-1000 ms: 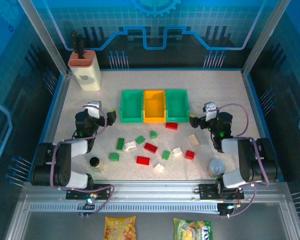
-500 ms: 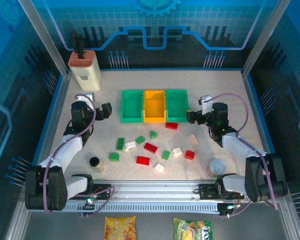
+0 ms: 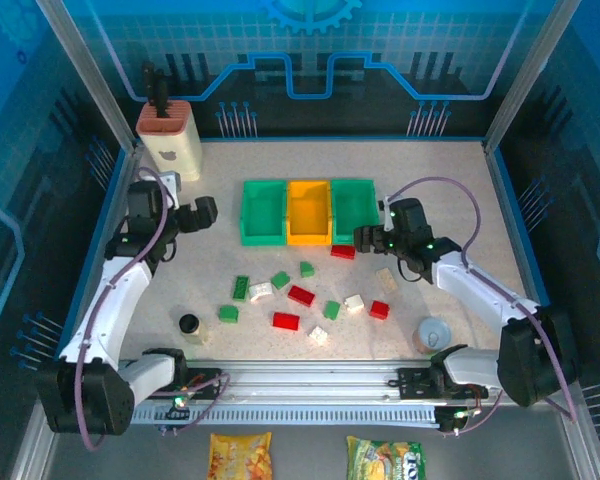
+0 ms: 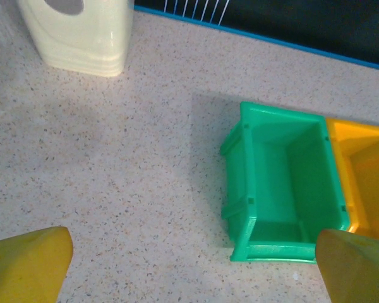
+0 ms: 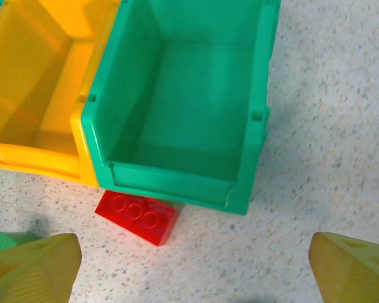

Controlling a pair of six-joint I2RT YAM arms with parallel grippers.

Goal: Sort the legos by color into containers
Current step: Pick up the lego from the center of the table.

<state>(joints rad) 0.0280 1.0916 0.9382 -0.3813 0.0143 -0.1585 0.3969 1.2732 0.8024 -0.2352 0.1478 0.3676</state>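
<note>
Three containers stand joined in a row: a green bin (image 3: 262, 212), an orange-yellow bin (image 3: 308, 212) and a second green bin (image 3: 354, 210). Several red, green and white legos lie scattered on the table in front of them. One red lego (image 3: 343, 252) (image 5: 138, 216) touches the front of the right green bin (image 5: 183, 107). My right gripper (image 3: 365, 238) (image 5: 192, 271) hovers open just right of that brick, with nothing between its fingers. My left gripper (image 3: 205, 213) (image 4: 189, 271) hangs open left of the left green bin (image 4: 281, 183), over bare table.
A beige holder (image 3: 170, 140) (image 4: 82, 31) stands at the back left. A small dark-topped jar (image 3: 189, 324) sits front left and a grey cup (image 3: 435, 333) front right. A green lego (image 5: 12, 240) lies by my right gripper's left finger.
Both arms have stretched out from their folded pose. The left gripper rose higher above the table. The right gripper moved left toward the red lego by the bins.
</note>
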